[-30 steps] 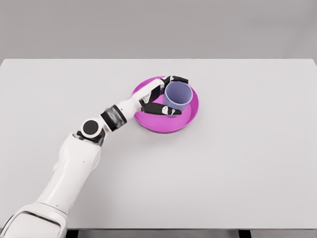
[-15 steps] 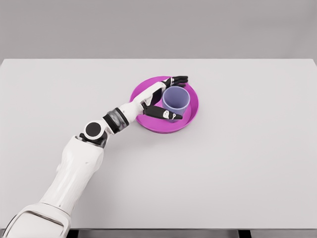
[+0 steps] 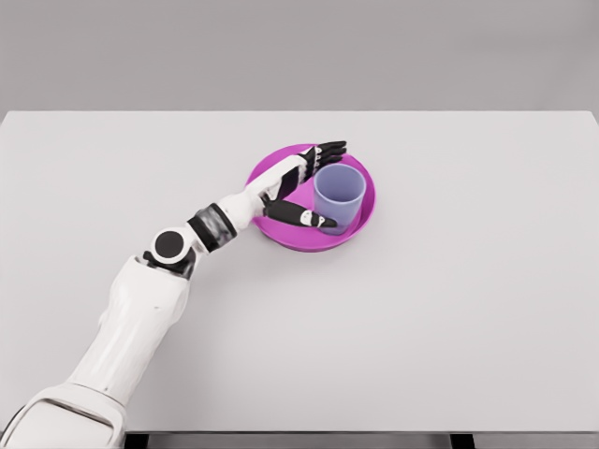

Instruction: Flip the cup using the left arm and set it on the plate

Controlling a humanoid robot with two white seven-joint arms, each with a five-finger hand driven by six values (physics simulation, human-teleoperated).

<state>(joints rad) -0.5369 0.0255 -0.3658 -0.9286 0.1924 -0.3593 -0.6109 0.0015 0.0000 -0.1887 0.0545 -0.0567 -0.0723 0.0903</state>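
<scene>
On the magenta plate (image 3: 360,221) the lavender cup (image 3: 339,195) stands upright, released; the left hand (image 3: 301,185) has spread its fingers wider than a moment ago and drawn slightly back from it.

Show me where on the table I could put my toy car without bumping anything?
The white table is bare right of the pink plate out to the right edge, and along the front. The far left corner is free too. It is crowded at the plate, where the cup stands and the left hand lies open beside it.
</scene>
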